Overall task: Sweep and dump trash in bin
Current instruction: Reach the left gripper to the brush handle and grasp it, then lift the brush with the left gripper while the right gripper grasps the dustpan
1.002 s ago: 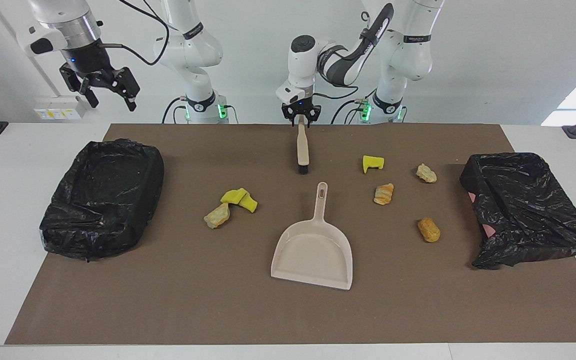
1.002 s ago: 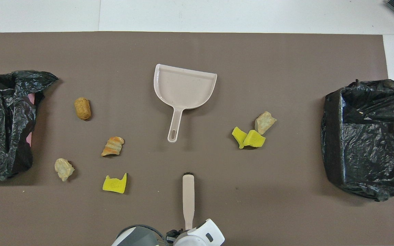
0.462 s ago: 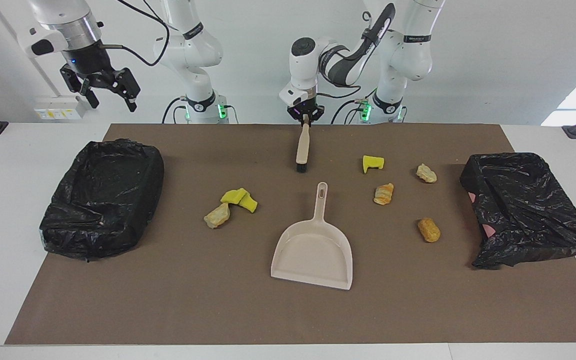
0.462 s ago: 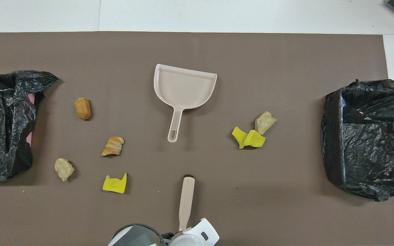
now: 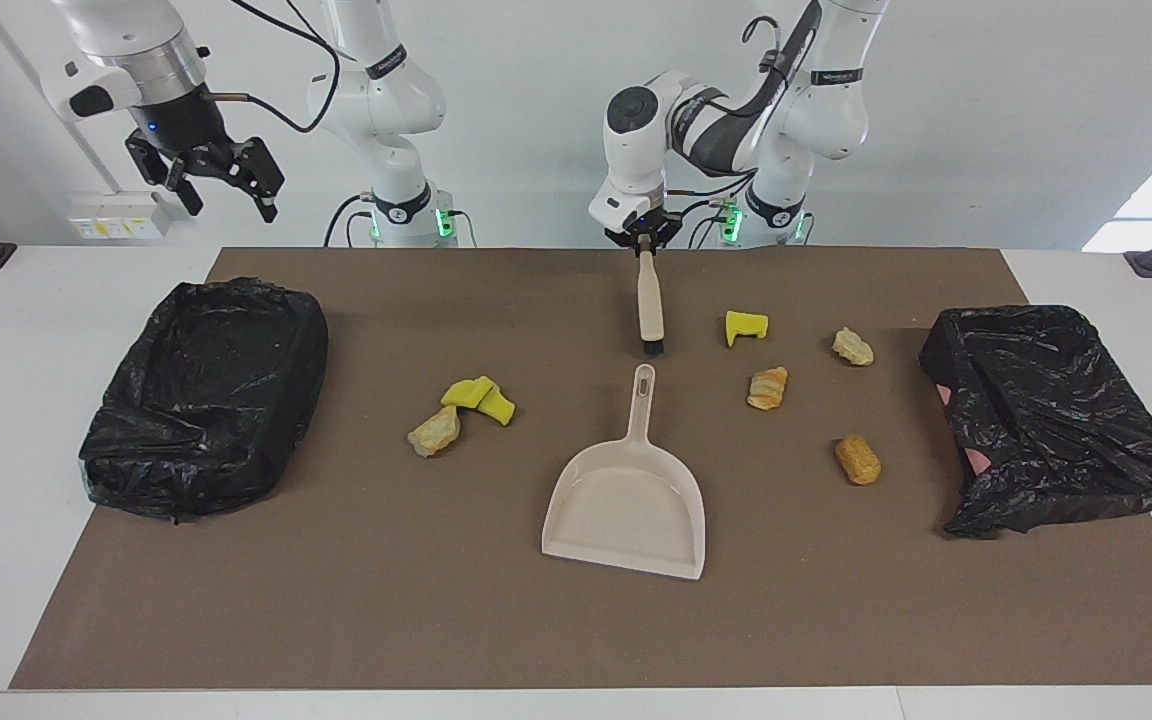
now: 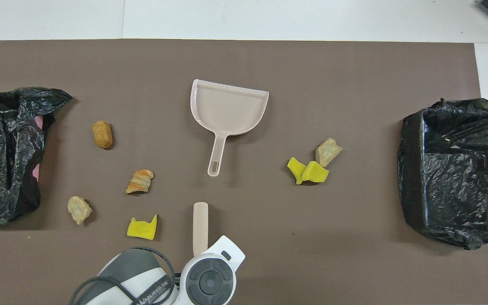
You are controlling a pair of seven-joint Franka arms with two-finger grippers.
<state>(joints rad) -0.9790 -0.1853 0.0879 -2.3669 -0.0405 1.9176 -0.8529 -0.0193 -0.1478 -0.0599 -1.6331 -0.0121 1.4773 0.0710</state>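
The left gripper [image 5: 645, 238] is clamped on the brush [image 5: 650, 312] handle's end; bristles hang low. Farther out, the trash [image 5: 767, 387], seemingly light and spongy, lies scattered beside the dustpan [image 5: 626, 505]: sweep, don't pinch. The right gripper [image 5: 219, 180] waits, fingers apart, above the bin [image 5: 204, 395]

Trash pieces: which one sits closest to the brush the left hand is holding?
The lone yellow sponge wedge, toward the left arm's end of the table beside the brush. The other two yellow wedges lie together with a tan lump.
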